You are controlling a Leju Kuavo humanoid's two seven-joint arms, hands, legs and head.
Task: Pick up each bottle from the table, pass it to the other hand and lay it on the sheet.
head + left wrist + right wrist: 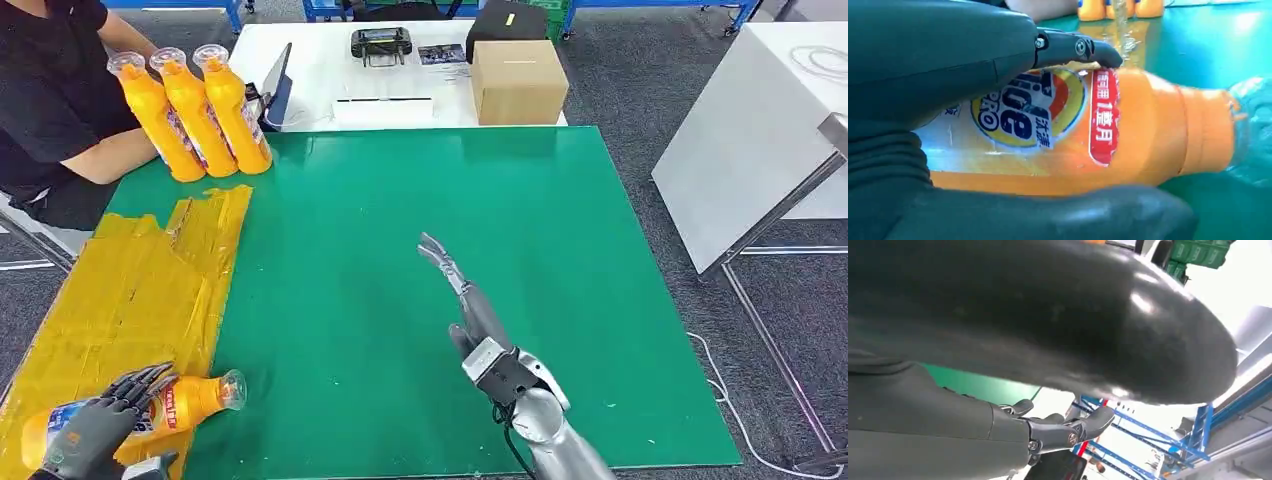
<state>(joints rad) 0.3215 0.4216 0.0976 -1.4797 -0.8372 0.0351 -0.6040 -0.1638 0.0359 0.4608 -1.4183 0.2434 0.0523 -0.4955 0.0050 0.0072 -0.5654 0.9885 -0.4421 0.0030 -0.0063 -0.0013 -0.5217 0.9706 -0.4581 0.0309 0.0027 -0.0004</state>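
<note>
The green counter takes up most of the head view, with the crumpled yellow sheet spread along its left side. A person sits at the far left corner, just beside three upright orange bottles that stand on the counter's far left edge. At the near left, one orange bottle lies on its side across the sheet's near edge, clear cap pointing right onto the green. The left hand is open around its labelled body, fingers over the top and thumb beneath, as the left wrist view shows. The right hand hovers over the middle of the counter, fingers stretched and apart, holding nothing.

The bottle looks like rigid plastic, probably full and so fairly heavy, with a glossy label that could slip. The broad labelled body seems the safest place to grip; the narrow neck and cap would give less purchase.
</note>
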